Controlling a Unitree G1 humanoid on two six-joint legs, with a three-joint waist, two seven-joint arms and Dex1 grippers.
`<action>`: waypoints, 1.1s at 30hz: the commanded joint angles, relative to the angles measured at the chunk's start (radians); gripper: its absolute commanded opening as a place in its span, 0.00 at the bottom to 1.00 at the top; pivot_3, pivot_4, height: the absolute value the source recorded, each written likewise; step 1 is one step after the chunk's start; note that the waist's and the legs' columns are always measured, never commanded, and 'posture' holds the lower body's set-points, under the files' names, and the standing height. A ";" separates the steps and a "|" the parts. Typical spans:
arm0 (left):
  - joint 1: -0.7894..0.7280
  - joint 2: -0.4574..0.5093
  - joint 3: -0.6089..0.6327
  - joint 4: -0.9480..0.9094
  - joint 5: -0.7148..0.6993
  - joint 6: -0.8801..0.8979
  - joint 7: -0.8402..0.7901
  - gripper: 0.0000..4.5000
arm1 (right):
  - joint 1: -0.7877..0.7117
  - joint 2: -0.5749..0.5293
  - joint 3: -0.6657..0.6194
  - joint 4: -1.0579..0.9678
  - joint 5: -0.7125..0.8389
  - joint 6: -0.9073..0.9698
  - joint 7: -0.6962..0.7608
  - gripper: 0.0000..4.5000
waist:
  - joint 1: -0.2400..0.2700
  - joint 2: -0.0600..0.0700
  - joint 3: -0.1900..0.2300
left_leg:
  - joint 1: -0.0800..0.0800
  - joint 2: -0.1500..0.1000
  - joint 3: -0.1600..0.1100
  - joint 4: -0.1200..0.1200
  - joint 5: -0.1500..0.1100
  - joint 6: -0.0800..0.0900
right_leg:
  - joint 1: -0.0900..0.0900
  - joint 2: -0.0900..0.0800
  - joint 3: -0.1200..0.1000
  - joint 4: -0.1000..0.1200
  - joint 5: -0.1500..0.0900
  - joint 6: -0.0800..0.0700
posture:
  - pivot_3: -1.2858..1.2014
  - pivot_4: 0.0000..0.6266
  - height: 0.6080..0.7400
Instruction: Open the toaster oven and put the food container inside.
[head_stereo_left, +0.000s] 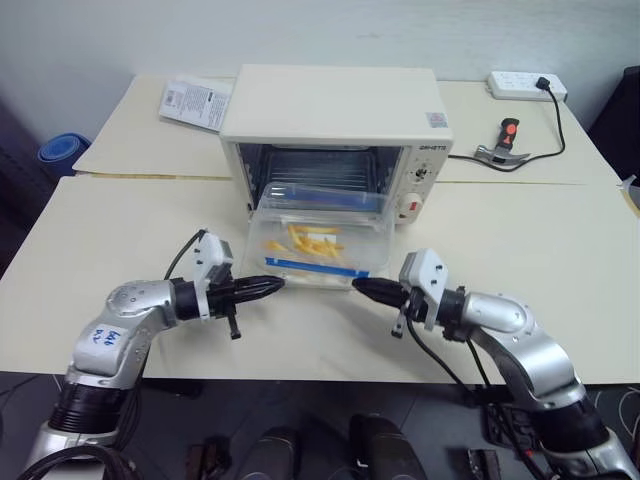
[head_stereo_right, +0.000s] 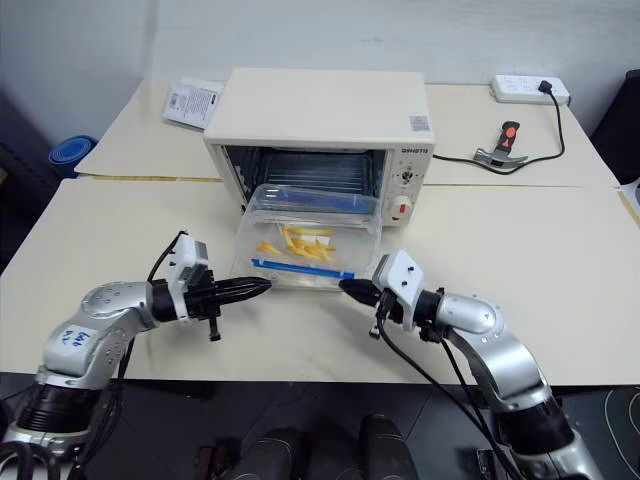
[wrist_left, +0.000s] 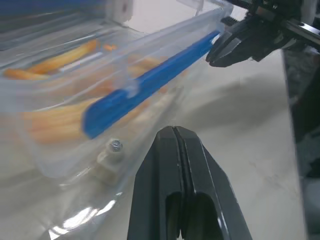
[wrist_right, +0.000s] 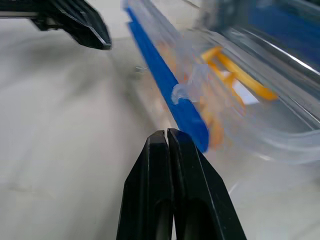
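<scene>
Nearest us, our left gripper (head_stereo_left: 272, 284) and right gripper (head_stereo_left: 362, 286) hang low over the table (head_stereo_left: 120, 230) with their tips turned toward each other, each with its two black fingers pressed together and holding nothing, one just off each near corner of the food container (head_stereo_left: 318, 246). The clear container, with yellow fries (head_stereo_left: 305, 240) inside and a blue clip (head_stereo_left: 315, 267) along its near edge, rests on the lowered glass door of the toaster oven (head_stereo_left: 335, 105), half in the oven's mouth. Beyond, we see a leaflet (head_stereo_left: 195, 100) to the oven's left, and a hammer (head_stereo_left: 498, 145) and a white power strip (head_stereo_left: 527, 86) to its right.
</scene>
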 joint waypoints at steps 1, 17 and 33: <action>-0.055 -0.093 0.031 0.048 0.044 -0.030 0.148 0.00 | -0.081 0.028 -0.026 0.105 -0.056 -0.087 -0.019 0.02 | 0.002 0.000 0.000 | 0.000 0.000 0.000 0.000 0.000 0.000 | 0.000 0.000 0.000 0.000 0.000 0.000 | 0.52 0.24 1.00; -0.311 -0.324 0.074 0.384 0.221 -0.288 0.435 0.00 | -0.401 0.287 -0.060 0.582 -0.202 -0.291 -0.227 0.02 | -0.025 0.000 0.000 | 0.000 -0.001 0.001 0.003 0.001 -0.002 | -0.002 0.000 0.000 0.006 0.000 0.000 | 0.52 0.24 1.00; 0.170 0.371 0.337 0.132 -0.133 -0.065 -0.435 0.75 | -0.002 -0.056 -0.144 0.383 -0.033 -0.352 0.289 0.00 | -0.044 0.002 0.001 | 0.003 0.001 0.001 -0.002 0.000 0.000 | 0.002 0.000 0.000 0.002 -0.001 -0.001 | 0.52 0.24 1.00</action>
